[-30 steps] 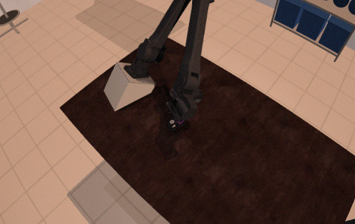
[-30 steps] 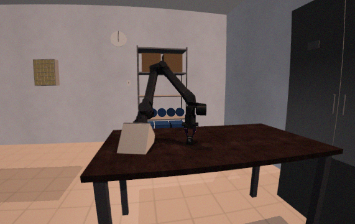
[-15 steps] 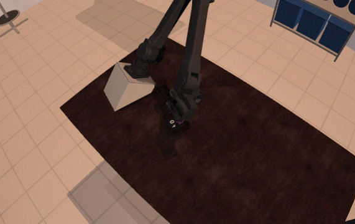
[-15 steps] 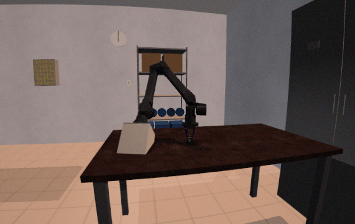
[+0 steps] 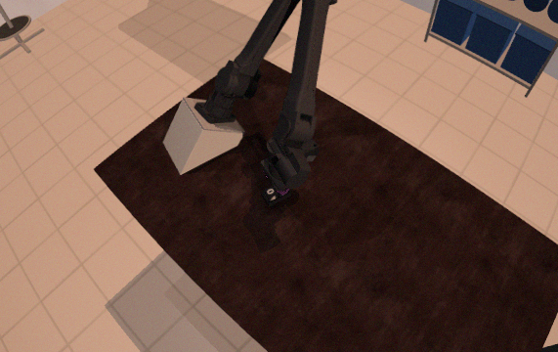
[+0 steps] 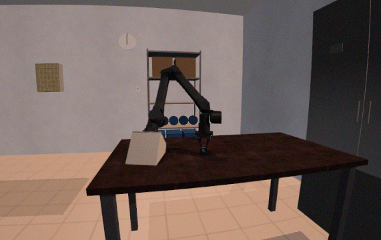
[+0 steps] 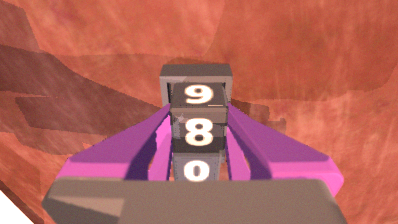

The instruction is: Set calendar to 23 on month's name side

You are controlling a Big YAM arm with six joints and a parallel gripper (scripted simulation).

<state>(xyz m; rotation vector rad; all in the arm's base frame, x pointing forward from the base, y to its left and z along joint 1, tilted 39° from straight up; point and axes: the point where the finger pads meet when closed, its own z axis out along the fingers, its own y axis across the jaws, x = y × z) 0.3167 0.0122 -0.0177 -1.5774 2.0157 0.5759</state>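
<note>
The dark tray (image 7: 196, 69) lies on the table under my gripper; its raised rim shows at the far end in the wrist view. A cube with a 9 on its upper face (image 7: 199, 94) is inside that rim. My gripper (image 7: 198, 111) (image 6: 203, 149) points down, its purple fingers shut on the nearer cube (image 7: 199, 132), which shows an 8 on top. A 0 (image 7: 196, 171) shows on a paler face below it. In the top view a 0 (image 5: 270, 192) shows beside the fingers. The tray side with the month's name is hidden. I cannot tell whether the held cube touches the tray's floor.
The pale wedge-shaped base block (image 5: 200, 147) (image 6: 145, 150) stands under the arm's foot, left of the tray. The dark table (image 5: 381, 220) (image 6: 260, 157) extends widely to the right. Shelves (image 6: 174, 79) and a dark cabinet (image 6: 337, 100) stand beyond the table.
</note>
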